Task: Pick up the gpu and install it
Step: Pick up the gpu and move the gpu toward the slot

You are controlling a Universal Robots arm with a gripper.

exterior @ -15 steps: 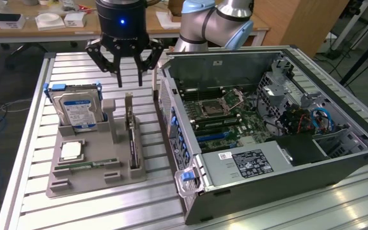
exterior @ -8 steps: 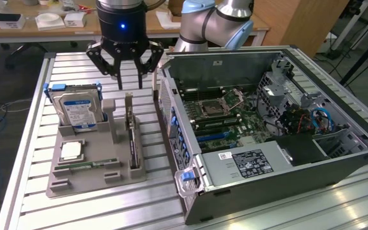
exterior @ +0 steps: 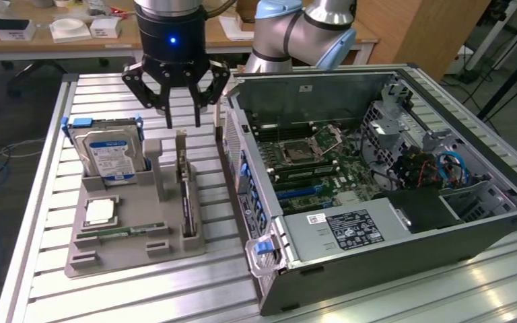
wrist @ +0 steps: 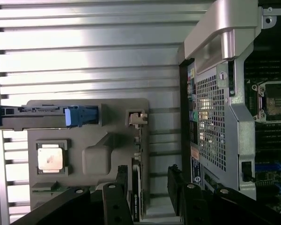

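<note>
The claw hung released over the thin gpu, edge-up in a grey moulded tray. In the exterior view, a boxy hard drive stood at its ten o'clock.

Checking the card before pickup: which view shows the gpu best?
The exterior view: the gpu stands on edge in the gray holder, its length visible. The wrist view looks down on its thin top edge.

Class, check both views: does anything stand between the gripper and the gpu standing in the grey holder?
Nothing visible does. The open gripper hangs above the gpu, with only air between. The hard drive stands off to the exterior view's left, the computer case to its right.
</note>
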